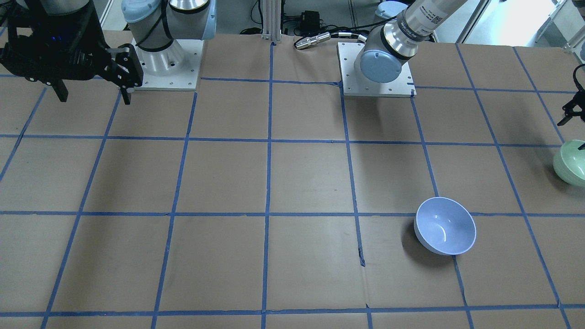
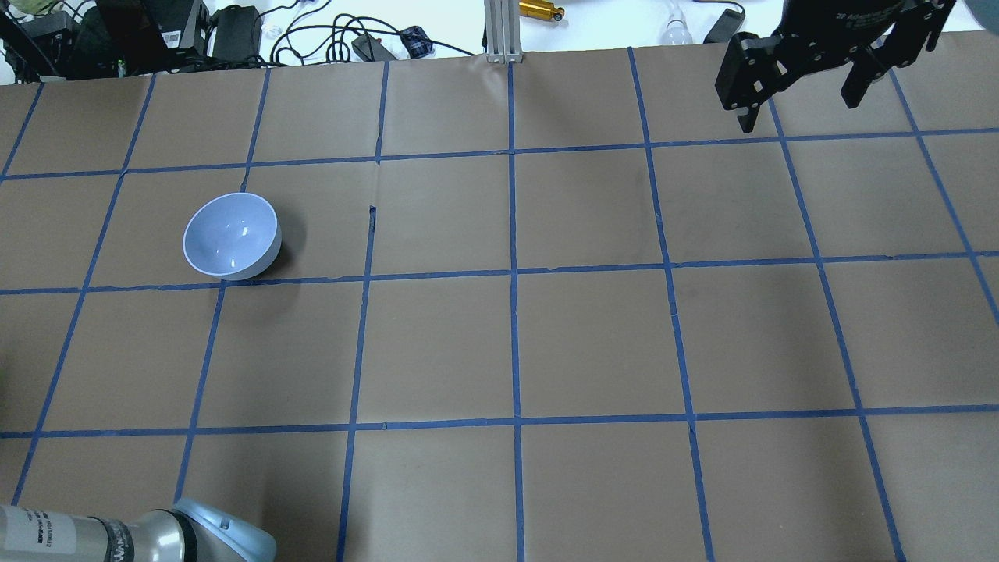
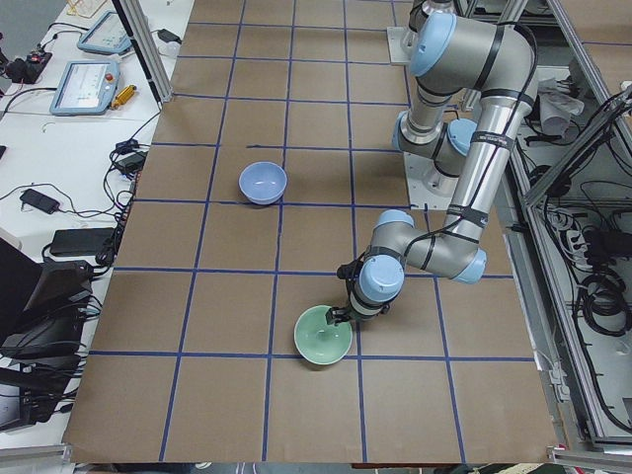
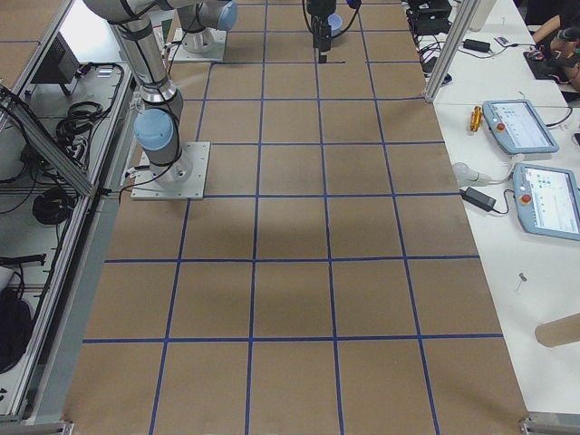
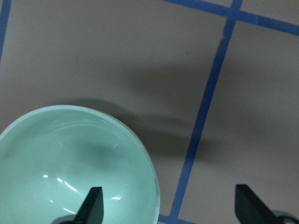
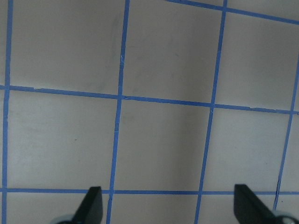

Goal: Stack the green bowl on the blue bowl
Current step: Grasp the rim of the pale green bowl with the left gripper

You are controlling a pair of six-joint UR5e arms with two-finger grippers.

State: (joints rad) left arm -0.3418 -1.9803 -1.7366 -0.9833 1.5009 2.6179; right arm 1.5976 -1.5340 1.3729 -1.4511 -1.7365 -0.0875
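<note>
The green bowl stands upright at the table's end on my left, also in the front view and the left side view. My left gripper is open just above it. One finger is over the bowl's inside, the other over the table, with the rim between them. The gripper also shows at the front view's right edge. The blue bowl stands upright and empty, about two grid squares away. My right gripper is open and empty, high over the far right.
The table is brown paper with a blue tape grid. The arm bases stand on white plates at the robot's side. Cables and boxes lie beyond the far edge. Pendants lie on a side bench.
</note>
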